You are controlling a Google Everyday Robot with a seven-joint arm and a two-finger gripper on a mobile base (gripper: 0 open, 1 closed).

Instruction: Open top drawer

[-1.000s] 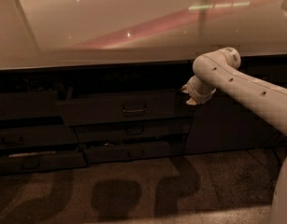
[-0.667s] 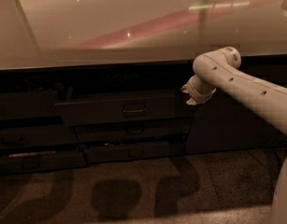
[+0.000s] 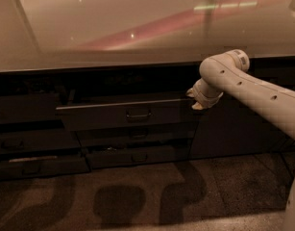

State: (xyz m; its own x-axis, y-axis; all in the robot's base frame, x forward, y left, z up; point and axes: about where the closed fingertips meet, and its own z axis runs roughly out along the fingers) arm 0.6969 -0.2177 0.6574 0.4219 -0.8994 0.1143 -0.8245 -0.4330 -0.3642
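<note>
While the end effector (image 3: 199, 100) is sitting at the right end of the top drawer (image 3: 104, 115), right at its front edge, it's closed, and I'm not able to tell whether it's gripping anything. The drawer front is already sticking out a little from the cabinet, under the tabletop (image 3: 113, 42), in the middle column. To do this well, I'd say the arm (image 3: 252, 88) should be pulling straight out and level, not slipping off the corner; the loop handle (image 3: 138, 113) at centre would be giving a squarer pull. Counting: one arm, one end effector, one top drawer, two shallower drawer fronts (image 3: 137, 155) below it, one handle each.
</note>
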